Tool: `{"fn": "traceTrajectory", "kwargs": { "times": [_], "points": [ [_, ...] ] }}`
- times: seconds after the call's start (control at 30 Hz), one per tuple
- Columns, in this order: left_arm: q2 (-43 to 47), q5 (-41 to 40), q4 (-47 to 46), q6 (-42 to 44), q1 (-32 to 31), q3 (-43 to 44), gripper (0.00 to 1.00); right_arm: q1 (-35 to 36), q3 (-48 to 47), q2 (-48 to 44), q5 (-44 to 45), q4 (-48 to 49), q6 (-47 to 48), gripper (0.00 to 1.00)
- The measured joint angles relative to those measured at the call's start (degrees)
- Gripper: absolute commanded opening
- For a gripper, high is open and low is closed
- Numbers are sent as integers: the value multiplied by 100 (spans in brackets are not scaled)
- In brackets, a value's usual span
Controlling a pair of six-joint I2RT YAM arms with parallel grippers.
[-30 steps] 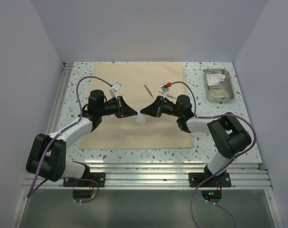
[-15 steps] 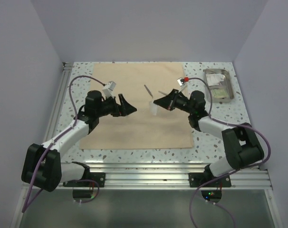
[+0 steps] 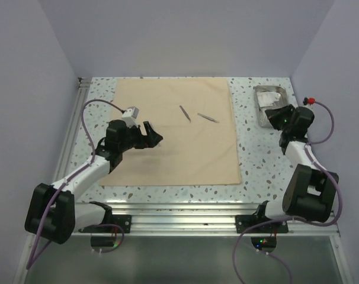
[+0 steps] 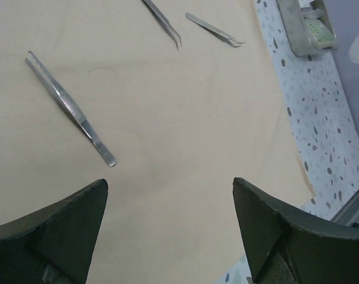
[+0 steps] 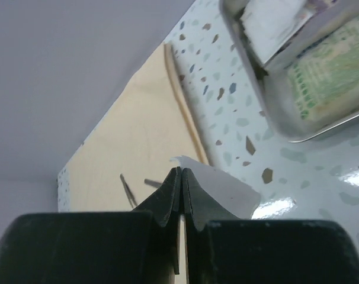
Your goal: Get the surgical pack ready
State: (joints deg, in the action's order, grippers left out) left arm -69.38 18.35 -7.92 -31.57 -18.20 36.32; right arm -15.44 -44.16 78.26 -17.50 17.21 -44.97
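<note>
Left gripper gapes empty; right gripper pinches, seemingly, a white sachet by its edge near the two-o'clock tray: it may slip out.

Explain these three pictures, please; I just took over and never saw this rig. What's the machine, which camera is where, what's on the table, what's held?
Two robot arms with two-finger grippers. The wide picture looks from above and behind them; the other two come from cameras on each wrist. On the speckled table lies a tan cloth bearing three metal tweezers; right of it, a steel tray holding sachets. The left gripper stands open, empty, over the cloth. The right gripper is shut on a white sachet near the tray.
</note>
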Motion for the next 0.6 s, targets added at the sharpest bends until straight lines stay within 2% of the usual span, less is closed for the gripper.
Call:
{"fn": "traceTrajectory", "kwargs": {
  "times": [0.1, 0.33, 0.6],
  "points": [
    [52, -249, -87, 114, 0, -199, 89, -243, -236, 490, 173, 26, -173, 0],
    [382, -695, -468, 229, 0, -691, 89, -258, -1071, 2015, 295, 435, -656, 0],
    [916, -1145, -704, 273, 0, -1082, 89, -306, -1816, 2962, 649, 743, -793, 0]
  ]
}}
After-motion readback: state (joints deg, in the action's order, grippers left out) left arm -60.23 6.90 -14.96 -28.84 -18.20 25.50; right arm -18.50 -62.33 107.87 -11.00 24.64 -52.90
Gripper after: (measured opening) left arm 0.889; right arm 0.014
